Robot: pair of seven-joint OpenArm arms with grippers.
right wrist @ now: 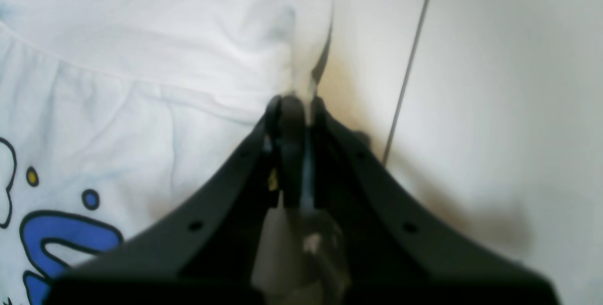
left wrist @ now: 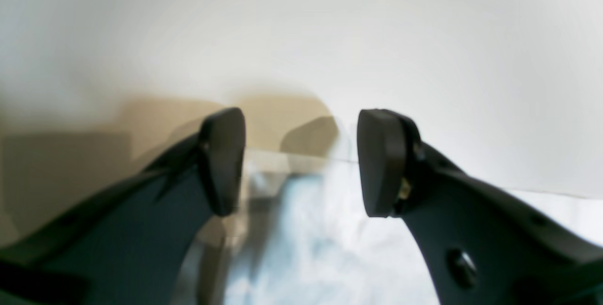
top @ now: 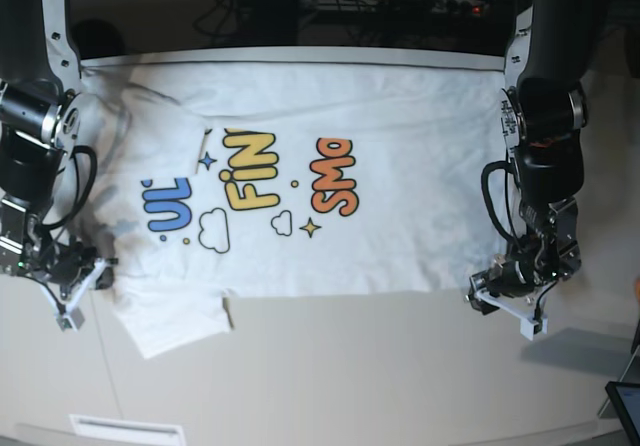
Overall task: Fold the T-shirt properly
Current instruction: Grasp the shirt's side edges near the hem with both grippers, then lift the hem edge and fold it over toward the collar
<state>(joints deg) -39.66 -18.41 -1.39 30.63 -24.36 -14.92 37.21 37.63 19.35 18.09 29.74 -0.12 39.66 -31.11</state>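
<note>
The T-shirt (top: 300,236) lies spread on the table, print up, with blue, yellow and orange letters, clouds and stars. A lower sleeve (top: 170,321) sticks out toward the near edge. My right gripper (right wrist: 297,107) is shut on the shirt's edge beside the blue lettering (right wrist: 66,239), a fold of white cloth pinched between its jaws; in the base view it (top: 98,269) sits at the shirt's left side. My left gripper (left wrist: 301,163) stands open just above the shirt's edge (left wrist: 311,248), nothing between its fingers (left wrist: 381,163). In the base view it (top: 482,294) hovers by the shirt's lower right corner.
The white table (top: 350,376) extends toward the near edge, with a thin seam (right wrist: 410,60) running across it. Dark cables and gear (top: 400,1) line the far edge. A dark screen corner (top: 625,398) shows at the lower right, a white strip (top: 125,429) at the lower left.
</note>
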